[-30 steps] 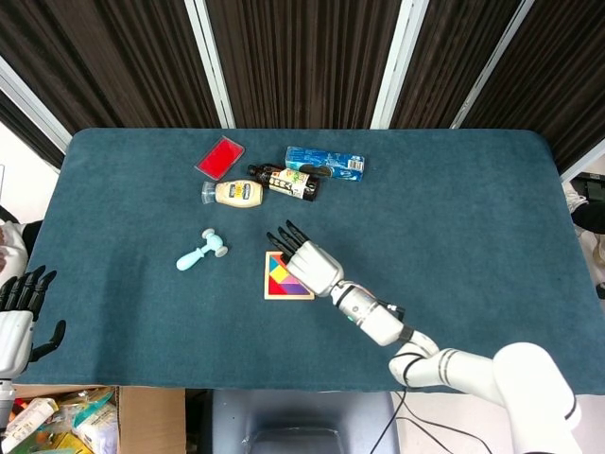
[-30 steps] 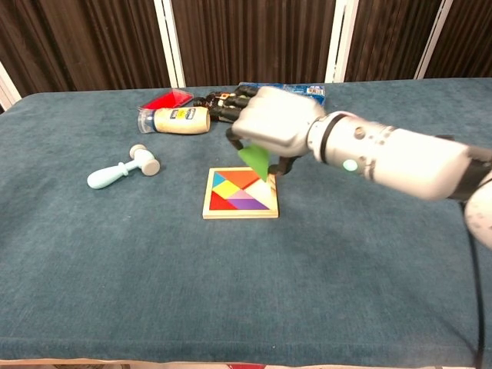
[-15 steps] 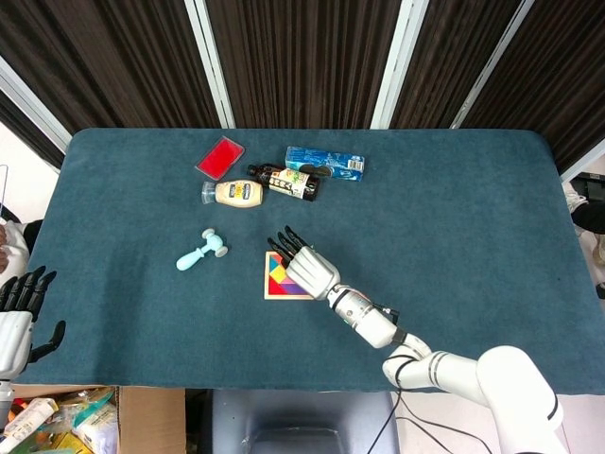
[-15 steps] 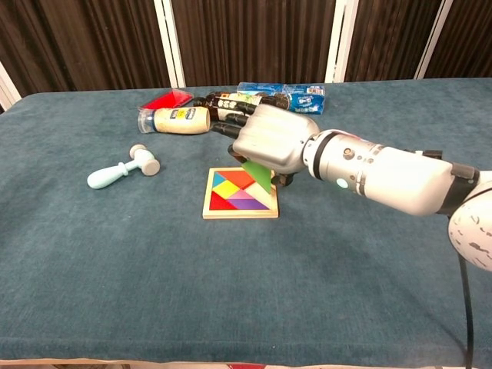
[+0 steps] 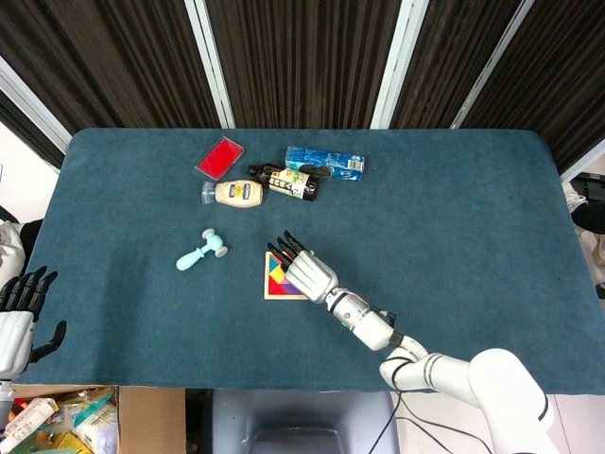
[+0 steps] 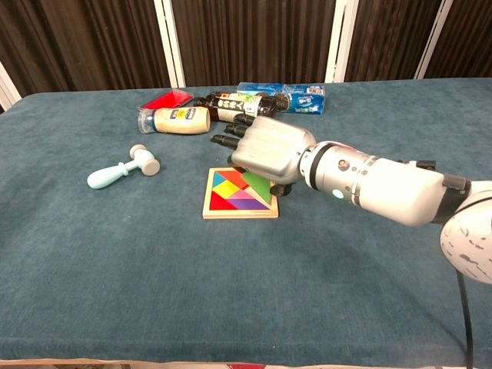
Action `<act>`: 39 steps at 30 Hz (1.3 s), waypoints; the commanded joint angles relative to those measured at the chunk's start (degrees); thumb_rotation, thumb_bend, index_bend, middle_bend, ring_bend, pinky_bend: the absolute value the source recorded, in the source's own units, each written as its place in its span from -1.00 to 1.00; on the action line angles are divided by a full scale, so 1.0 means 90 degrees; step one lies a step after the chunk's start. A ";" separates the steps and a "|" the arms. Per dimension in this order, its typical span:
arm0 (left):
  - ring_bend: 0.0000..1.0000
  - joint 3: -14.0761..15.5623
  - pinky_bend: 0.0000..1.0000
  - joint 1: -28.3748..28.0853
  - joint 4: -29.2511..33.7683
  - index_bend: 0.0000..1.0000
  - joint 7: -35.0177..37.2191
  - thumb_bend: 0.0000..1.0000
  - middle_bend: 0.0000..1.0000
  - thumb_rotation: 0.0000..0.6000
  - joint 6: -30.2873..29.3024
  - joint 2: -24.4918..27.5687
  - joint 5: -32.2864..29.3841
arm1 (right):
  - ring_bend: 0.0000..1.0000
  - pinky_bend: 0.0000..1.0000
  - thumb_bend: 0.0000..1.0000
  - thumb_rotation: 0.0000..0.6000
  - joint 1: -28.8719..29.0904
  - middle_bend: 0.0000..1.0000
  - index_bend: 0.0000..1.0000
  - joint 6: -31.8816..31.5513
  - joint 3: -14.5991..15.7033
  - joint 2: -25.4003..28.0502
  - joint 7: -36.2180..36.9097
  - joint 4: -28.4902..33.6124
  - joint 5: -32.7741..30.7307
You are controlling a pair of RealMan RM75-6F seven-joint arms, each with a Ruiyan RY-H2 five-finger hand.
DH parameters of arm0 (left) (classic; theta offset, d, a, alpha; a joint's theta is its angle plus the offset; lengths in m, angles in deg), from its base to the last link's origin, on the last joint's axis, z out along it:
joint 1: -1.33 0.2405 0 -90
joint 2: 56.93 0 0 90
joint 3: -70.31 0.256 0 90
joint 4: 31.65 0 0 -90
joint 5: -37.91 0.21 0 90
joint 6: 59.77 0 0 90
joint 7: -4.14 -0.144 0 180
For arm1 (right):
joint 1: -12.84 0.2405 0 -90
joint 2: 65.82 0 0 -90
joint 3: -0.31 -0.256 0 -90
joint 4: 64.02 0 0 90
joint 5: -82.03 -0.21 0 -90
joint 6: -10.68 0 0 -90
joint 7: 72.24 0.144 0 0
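Green piece is lying against the right corner of the tangram tray | right hand is hovering over it, fingers stretched forward, whether clamping it I cannot tell | left hand is hanging far left of the tray, fingers apart | toy hammer is resting left of the tray

Right hand over the tangram puzzle tray, mid-table.
Toy hammer lies left of the tray; behind it lie the mayonnaise bottle, sauce bottle and biscuit pack.
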 commanded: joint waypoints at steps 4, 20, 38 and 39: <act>-1.00 0.0016 -1.00 0.0013 -0.0034 -1.00 0.0049 -0.11 -1.00 1.00 -0.0017 0.0000 0.0023 | -1.00 -1.00 -0.22 1.00 0.0005 -1.00 0.21 0.0009 0.0005 -0.0024 -0.0055 -0.0030 -0.0028; -1.00 -0.0010 -1.00 0.0017 -0.0005 -1.00 0.0096 -0.11 -1.00 1.00 -0.0040 0.0032 0.0008 | -1.00 -1.00 -0.22 1.00 -0.0012 -1.00 0.12 0.0019 0.0069 -0.0065 -0.0168 0.0007 -0.0053; -1.00 0.0002 -1.00 0.0046 -0.0024 -1.00 0.0168 -0.11 -1.00 1.00 -0.0069 0.0051 0.0022 | -1.00 -1.00 -0.22 1.00 -0.0057 -1.00 0.04 0.0033 0.0077 -0.0002 -0.0430 0.0171 -0.0151; -1.00 -0.0004 -1.00 0.0051 -0.0021 -1.00 0.0191 -0.11 -1.00 1.00 -0.0073 0.0062 0.0010 | -1.00 -1.00 -0.22 1.00 -0.0056 -1.00 0.04 0.0037 0.0077 0.0004 -0.0443 0.0181 -0.0156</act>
